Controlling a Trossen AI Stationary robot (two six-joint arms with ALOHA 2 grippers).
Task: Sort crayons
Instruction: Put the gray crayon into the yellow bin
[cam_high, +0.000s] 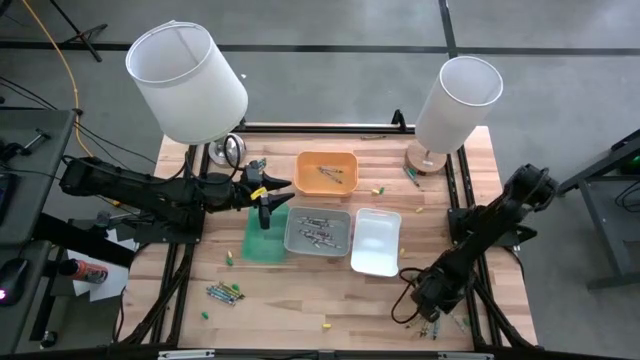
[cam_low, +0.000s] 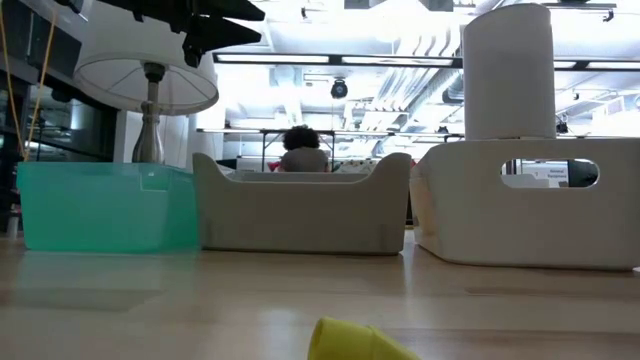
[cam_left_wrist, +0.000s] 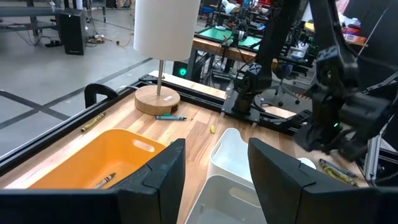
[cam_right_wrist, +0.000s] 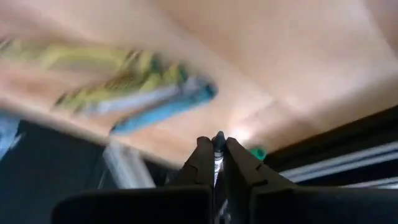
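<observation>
Right gripper (cam_right_wrist: 214, 163) low at table's 5 o'clock corner, fingers pinched shut on thin crayon (cam_right_wrist: 217, 144), probably for lifting toward trays. Left gripper (cam_high: 268, 196) partly open, empty, hovering above green tray (cam_high: 262, 244), waiting. More crayons (cam_high: 224, 293) loose at 7 o'clock.

We see a grey concrete floor (cam_high: 330, 40) around the wooden table (cam_high: 300, 300), crossed by dark lines. Two white-shaded lamps stand at the table's far edge: one lamp (cam_high: 188, 82) near the left corner, another lamp (cam_high: 455, 105) on a round wooden base toward the right. A yellow cable (cam_high: 62, 62) runs across the floor at upper left. Looking level across the table, we find a bright hall with ceiling light strips (cam_low: 330, 58) and white ducts (cam_low: 440, 95); a person (cam_low: 302, 150) sits far back. From the left wrist view we see workbenches (cam_left_wrist: 236, 37) with green mats and a black box (cam_left_wrist: 69, 32) on the floor.
</observation>
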